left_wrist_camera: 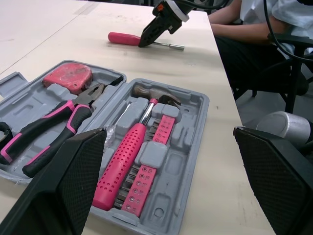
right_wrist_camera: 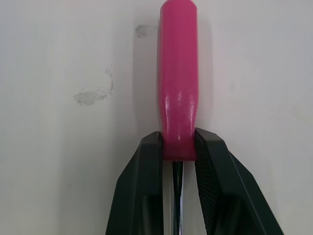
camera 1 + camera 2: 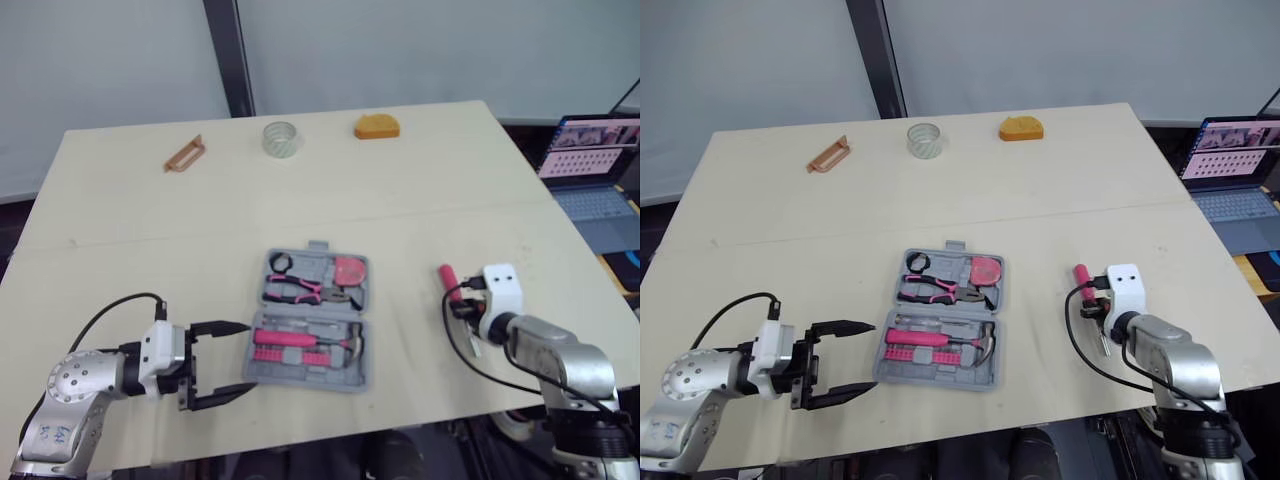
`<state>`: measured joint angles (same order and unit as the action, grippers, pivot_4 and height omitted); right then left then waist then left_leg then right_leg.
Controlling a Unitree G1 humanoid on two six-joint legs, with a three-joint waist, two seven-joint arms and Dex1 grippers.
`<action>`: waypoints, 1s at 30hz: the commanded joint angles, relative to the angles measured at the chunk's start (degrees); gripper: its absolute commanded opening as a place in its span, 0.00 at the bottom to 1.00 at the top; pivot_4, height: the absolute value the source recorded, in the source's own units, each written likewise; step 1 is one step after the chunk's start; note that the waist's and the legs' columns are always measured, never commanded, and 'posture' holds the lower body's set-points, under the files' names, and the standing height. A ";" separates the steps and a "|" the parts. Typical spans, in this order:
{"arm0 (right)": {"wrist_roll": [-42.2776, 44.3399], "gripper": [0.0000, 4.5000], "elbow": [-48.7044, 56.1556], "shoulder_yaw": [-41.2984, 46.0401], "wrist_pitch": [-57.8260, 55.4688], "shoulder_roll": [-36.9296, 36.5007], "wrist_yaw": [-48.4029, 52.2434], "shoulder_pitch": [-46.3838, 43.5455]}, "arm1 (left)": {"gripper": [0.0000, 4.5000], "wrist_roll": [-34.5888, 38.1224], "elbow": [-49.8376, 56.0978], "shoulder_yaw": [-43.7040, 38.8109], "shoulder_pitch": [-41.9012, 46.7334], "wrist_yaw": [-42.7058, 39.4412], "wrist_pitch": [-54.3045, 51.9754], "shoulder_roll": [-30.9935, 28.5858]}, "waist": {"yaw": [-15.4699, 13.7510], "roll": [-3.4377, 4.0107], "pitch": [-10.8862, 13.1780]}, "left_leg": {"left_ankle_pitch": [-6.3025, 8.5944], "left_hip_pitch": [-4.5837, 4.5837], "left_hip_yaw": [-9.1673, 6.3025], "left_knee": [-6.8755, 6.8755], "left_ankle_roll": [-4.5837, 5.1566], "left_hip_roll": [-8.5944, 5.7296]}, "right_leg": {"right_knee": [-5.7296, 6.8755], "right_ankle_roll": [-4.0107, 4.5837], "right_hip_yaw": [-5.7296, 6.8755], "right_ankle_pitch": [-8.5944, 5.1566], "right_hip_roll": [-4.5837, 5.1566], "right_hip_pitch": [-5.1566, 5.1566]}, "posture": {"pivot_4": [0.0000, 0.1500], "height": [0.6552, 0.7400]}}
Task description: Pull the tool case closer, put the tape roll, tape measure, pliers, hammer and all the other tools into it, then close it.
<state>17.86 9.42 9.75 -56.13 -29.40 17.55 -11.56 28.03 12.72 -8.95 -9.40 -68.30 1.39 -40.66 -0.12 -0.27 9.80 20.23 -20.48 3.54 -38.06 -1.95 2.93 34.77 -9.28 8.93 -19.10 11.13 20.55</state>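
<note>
The right hand [image 2: 178, 147] is clamped on the lower end of a pink-handled screwdriver [image 2: 178, 73], which lies flat on the worktop [image 3: 450, 190] to the right of the tool case [image 1: 190, 137]. The left hand [image 3: 247, 357] hovers just left of the case with its fingers spread wide, holding nothing. The case lies open near the front edge, between the two hands. Inside sit the pliers [image 3: 295, 290], a pink tape measure [image 3: 350, 270] and the hammer [image 3: 285, 338]. Well apart, along the far side, are the tape roll [image 3: 281, 138], an orange block [image 3: 377, 126] and a copper-coloured piece [image 3: 184, 154].
</note>
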 commanded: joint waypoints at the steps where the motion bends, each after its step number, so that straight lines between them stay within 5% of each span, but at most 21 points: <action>1: 1.76 0.08 7.87 -0.47 -4.74 -3.28 2.12 -1.61 | 1.00 0.48 -0.14 -0.95 0.33 -0.26 0.36 -0.44 | 0.13 0.07 0.04 | 0.00 -0.03 0.00 0.01 0.00 0.00 | 0.00 0.00 0.00 0.00 0.00 0.03 | 1.00 1.00; 14: 18.98 0.08 31.76 -19.72 -28.77 -20.45 17.84 -17.20 | 1.00 1.25 -3.06 -4.72 3.11 -3.69 -1.09 -5.91 | 0.30 0.17 0.11 | 0.01 -0.15 -0.02 -0.05 0.02 0.01 | -0.03 -0.01 0.01 0.00 0.00 0.11 | 1.00 1.00; 20: 20.10 0.08 27.31 -30.50 -34.14 -12.92 16.88 -30.74 | 1.00 2.06 -1.36 -7.16 0.02 -5.19 -2.49 -8.43 | 0.93 0.17 0.11 | 0.01 -0.18 -0.02 0.02 0.01 0.02 | -0.02 -0.01 0.03 0.00 0.00 0.20 | 1.00 1.00; 30: 19.14 0.08 20.90 -39.58 -34.32 0.17 15.06 -37.48 | 1.00 3.16 3.10 -9.25 -4.36 -5.67 -6.07 -9.42 | 1.50 0.08 0.06 | -0.02 -0.80 -0.03 -0.21 -0.04 0.02 | 0.36 -0.03 0.04 0.02 0.01 0.85 | 1.00 1.00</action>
<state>37.32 30.45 -29.17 -91.14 -30.25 33.32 -48.02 29.84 14.04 -16.51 -12.79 -73.40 -4.42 -49.48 1.38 -0.18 9.86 20.21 -21.28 3.51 -38.26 -1.99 2.95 35.13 -9.31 8.97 -19.09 11.14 21.41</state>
